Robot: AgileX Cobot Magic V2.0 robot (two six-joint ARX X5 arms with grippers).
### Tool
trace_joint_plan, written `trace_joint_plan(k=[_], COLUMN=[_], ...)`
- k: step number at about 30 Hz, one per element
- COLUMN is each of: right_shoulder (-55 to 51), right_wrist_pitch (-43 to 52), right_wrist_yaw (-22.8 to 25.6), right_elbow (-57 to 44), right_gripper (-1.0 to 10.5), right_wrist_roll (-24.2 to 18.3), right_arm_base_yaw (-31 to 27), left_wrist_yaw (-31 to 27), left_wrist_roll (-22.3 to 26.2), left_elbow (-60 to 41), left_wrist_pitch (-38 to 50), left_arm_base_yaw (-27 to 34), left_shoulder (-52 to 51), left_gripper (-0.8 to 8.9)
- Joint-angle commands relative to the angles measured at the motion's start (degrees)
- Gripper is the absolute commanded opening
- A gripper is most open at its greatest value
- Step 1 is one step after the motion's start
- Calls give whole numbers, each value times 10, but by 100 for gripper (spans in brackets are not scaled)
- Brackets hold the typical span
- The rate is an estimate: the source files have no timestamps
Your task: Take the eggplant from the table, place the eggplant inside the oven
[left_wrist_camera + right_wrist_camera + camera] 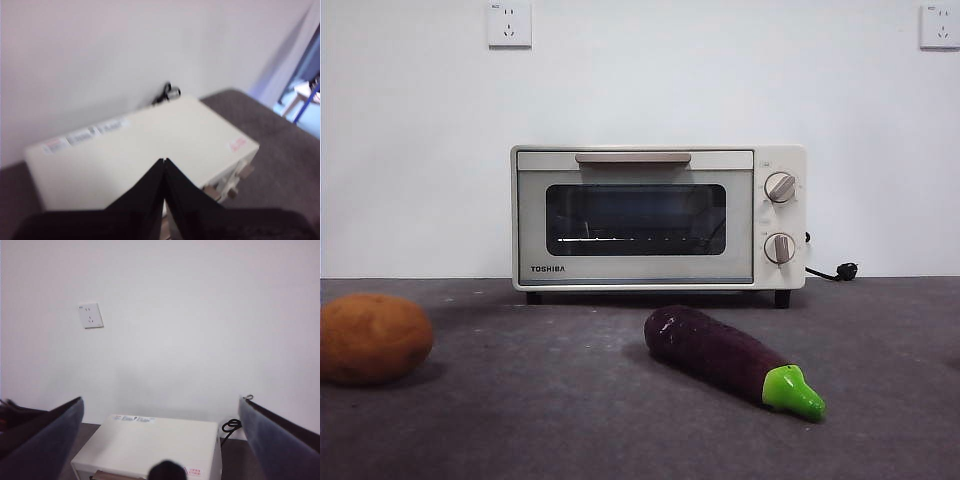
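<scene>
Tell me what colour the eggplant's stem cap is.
Bright lime green, on the dark purple eggplant; the front view shows it best.

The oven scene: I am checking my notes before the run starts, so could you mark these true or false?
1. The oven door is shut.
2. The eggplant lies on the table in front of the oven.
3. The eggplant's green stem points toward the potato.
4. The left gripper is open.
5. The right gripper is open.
1. True: the oven has its door closed.
2. True: the eggplant lies on the table.
3. False: the stem points away from the potato.
4. False: the left gripper is shut, above the oven.
5. True: the right gripper has its jaws wide apart and holds nothing.
</scene>
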Motion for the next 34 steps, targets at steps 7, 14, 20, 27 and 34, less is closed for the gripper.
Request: trace_joint_plan(k=[7, 14, 20, 27, 34], right_shoulder=[0, 0, 1, 9, 17], right_wrist_pitch=[-10, -14, -25, -28, -36], right_wrist_yaw=[-16, -17, -17, -17, -17], right_elbow=[1, 1, 1, 1, 1], right_gripper=[602, 602, 602, 602, 602], right_wrist_roll=[4, 3, 1, 1, 1], right_arm_base_yaw=[1, 1, 1, 1, 1], left_wrist_yaw=[2, -2, -4, -14, -25], left_wrist_roll=[50, 68, 75, 87, 96], left_elbow=[1, 1, 1, 1, 1], left_wrist_pitch=[6, 3, 4, -6, -10], left_arm_base_yaw=[-35, -53, -60, -66, -69], left_shoulder=[102, 149, 171, 193, 199], left_gripper=[-6, -6, -6, -6, -6])
